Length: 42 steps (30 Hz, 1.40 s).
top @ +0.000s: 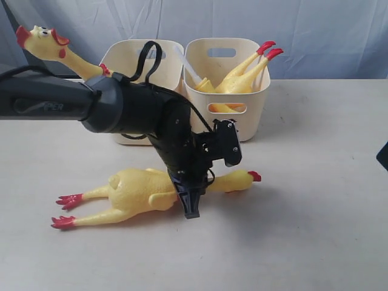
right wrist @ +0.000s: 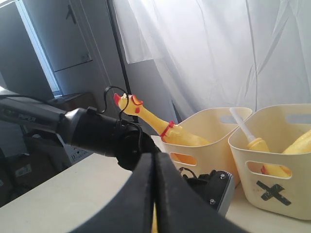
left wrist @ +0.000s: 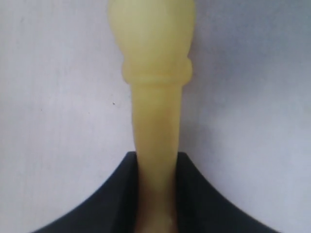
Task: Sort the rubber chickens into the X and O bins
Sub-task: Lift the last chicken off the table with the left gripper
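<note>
A rubber chicken (top: 138,191) lies on its side on the table, red feet to the left, head (top: 245,178) to the right. My left gripper (top: 191,206) comes down on its neck; in the left wrist view both black fingers (left wrist: 116,194) press against the yellow neck (left wrist: 156,121). My left gripper (left wrist: 156,160) is shut on it. The X bin (right wrist: 291,145) on the right holds a chicken (top: 242,76) with red feet up. In the other bin (top: 124,60), whose mark is hidden, a chicken (top: 45,41) pokes its head out. My right gripper (right wrist: 155,170) is shut and empty.
The two cream bins stand side by side at the back of the table against a pale curtain (top: 303,30). A white stick (right wrist: 240,126) leans in the X bin. A dark shape (top: 383,156) shows at the right edge.
</note>
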Each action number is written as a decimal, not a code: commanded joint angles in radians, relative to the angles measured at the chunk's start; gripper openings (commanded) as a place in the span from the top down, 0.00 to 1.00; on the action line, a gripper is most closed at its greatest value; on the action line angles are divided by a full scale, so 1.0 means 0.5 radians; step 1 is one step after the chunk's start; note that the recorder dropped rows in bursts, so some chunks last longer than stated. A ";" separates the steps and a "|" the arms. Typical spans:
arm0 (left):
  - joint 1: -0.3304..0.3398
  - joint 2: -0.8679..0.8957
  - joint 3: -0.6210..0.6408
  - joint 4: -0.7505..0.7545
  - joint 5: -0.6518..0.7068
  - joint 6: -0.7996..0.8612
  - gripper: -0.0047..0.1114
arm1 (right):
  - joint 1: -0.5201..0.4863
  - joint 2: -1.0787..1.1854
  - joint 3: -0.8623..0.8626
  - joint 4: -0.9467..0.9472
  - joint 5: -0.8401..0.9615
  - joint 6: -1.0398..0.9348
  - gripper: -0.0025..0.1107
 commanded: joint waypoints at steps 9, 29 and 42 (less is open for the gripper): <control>-0.186 -0.389 -0.010 0.099 0.335 -0.057 0.96 | -0.004 -0.007 0.003 0.001 0.005 -0.006 0.99; -0.425 -0.878 -0.010 0.753 -0.001 -0.072 0.96 | -0.004 -0.007 0.003 0.001 -0.003 -0.006 0.99; -0.422 -0.914 -0.006 1.024 -0.903 0.050 0.96 | -0.004 -0.007 0.003 0.001 -0.003 -0.006 0.99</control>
